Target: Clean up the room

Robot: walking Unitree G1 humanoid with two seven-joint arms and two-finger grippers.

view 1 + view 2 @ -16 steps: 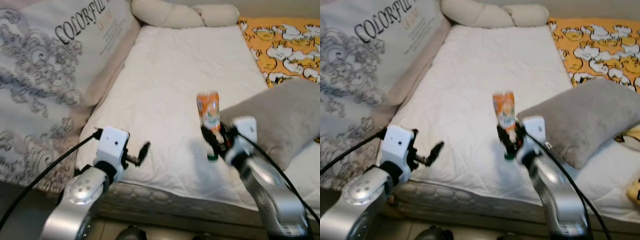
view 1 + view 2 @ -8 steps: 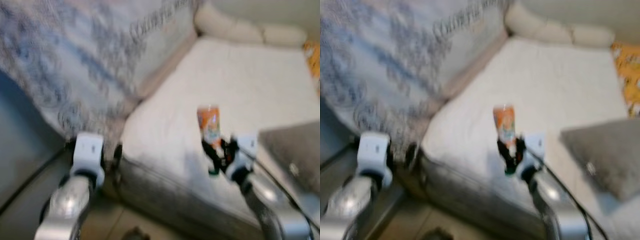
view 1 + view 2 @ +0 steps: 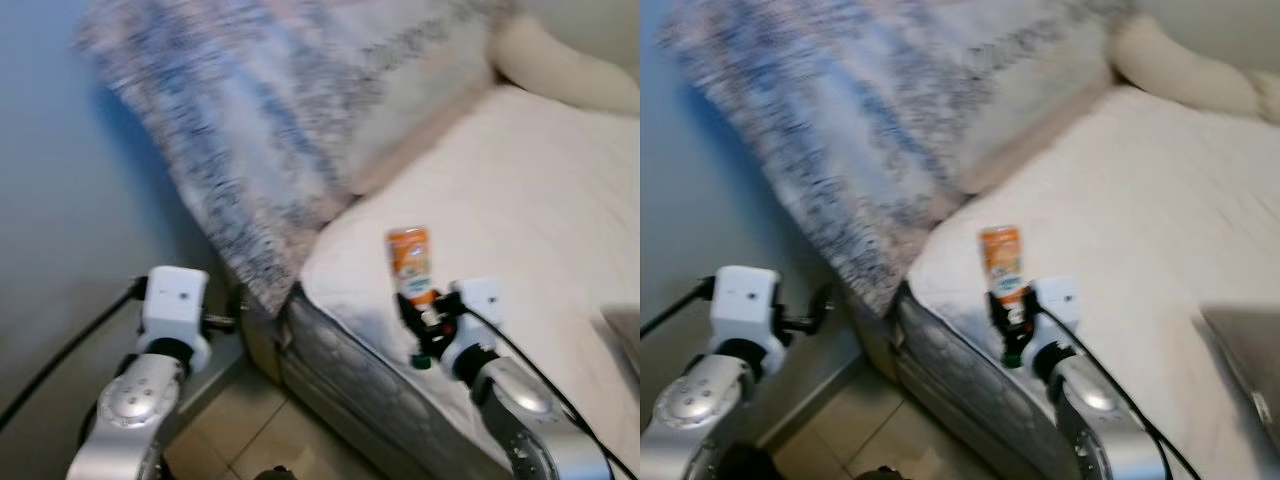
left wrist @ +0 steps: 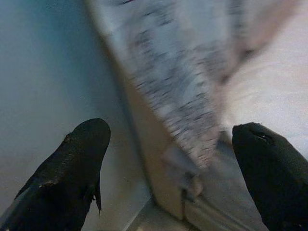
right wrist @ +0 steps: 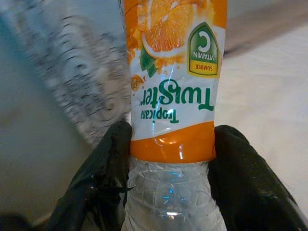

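Right wrist view is showing the right gripper (image 5: 171, 168) closing its two black fingers (image 5: 103, 178) on either side of a bottle (image 5: 173, 96), gripping it just below the orange label where the clear plastic begins; the label is reading upside down here. From the head camera, the bottle (image 3: 411, 262) is being held up over the near corner of the bed (image 3: 520, 230), its orange end up and a small green end showing below the right gripper (image 3: 425, 325). A white cover is lying over the bed, and a large patterned cushion (image 3: 290, 130) is leaning at its side, blurred. A pale bolster (image 3: 560, 70) is lying along the far end. The left gripper (image 3: 232, 321) is hanging near a blue-grey wall (image 3: 60, 220), away from the bed; in the left wrist view its fingers (image 4: 72, 163) are standing wide apart, holding nothing. Tiled floor (image 3: 250, 440) is showing below the mattress edge.
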